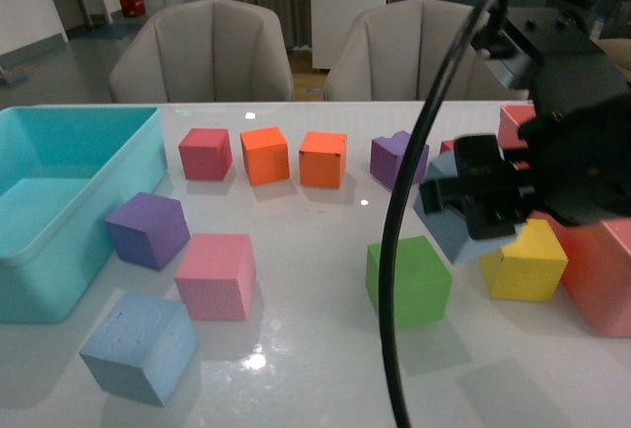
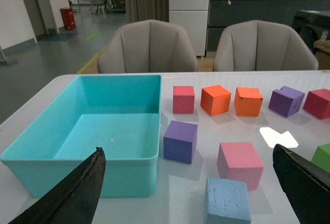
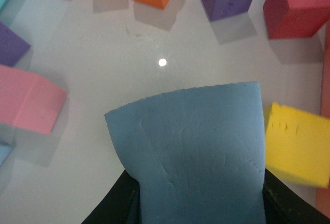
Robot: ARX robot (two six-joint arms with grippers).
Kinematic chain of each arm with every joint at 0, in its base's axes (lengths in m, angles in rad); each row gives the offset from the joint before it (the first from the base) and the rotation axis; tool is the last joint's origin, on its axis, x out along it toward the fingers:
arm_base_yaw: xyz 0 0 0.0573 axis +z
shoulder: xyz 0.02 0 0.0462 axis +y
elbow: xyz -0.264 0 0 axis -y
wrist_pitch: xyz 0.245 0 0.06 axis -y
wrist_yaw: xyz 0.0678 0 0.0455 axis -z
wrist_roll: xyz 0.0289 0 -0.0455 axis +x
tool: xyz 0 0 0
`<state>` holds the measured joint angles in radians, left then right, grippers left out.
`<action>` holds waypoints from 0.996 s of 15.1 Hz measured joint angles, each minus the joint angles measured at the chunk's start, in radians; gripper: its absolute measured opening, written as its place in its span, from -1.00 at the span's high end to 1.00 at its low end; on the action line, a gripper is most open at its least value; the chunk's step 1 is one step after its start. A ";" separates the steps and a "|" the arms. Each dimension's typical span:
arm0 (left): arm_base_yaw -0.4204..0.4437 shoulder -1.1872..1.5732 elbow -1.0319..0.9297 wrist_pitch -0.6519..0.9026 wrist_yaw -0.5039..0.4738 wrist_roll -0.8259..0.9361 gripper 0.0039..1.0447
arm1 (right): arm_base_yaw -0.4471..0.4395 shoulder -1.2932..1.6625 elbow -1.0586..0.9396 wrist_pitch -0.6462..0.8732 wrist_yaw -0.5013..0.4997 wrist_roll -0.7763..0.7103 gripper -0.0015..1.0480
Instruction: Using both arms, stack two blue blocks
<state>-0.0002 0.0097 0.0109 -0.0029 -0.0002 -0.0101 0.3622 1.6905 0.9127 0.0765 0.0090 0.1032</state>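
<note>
One blue block (image 1: 140, 347) lies on the white table near its front left edge; in the left wrist view this blue block (image 2: 227, 201) sits between the two black fingers (image 2: 77, 195) of my open left gripper (image 2: 191, 193), touching neither. My right gripper (image 1: 483, 201) hangs above the table at the right, shut on the other blue block (image 1: 449, 213), which is lifted and tilted. In the right wrist view that held block (image 3: 193, 146) fills the frame's middle, squeezed between the black fingers (image 3: 118, 206).
A large turquoise bin (image 1: 59, 213) stands at the left. Purple (image 1: 148, 229), pink (image 1: 217, 275), green (image 1: 407, 280) and yellow (image 1: 525, 260) cubes lie around the middle; red, orange and purple cubes line the back. A black cable (image 1: 399, 250) hangs in front.
</note>
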 joint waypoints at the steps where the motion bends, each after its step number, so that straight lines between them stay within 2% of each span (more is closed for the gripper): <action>1: 0.000 0.000 0.000 0.000 0.000 0.000 -0.88 | 0.026 0.183 0.253 -0.080 0.004 0.000 0.21; 5: 0.000 0.000 0.000 0.000 0.000 0.000 -0.88 | 0.086 0.448 0.587 -0.188 -0.009 0.024 0.21; 9: 0.000 0.000 0.000 0.000 0.000 0.000 -0.88 | 0.109 0.639 0.829 -0.287 -0.026 0.066 0.23; 15: 0.000 0.000 0.000 0.000 0.000 0.000 -0.88 | 0.109 0.752 0.939 -0.347 -0.044 0.157 0.23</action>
<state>-0.0002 0.0097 0.0109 -0.0029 -0.0002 -0.0101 0.4717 2.4428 1.8519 -0.2703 -0.0353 0.2600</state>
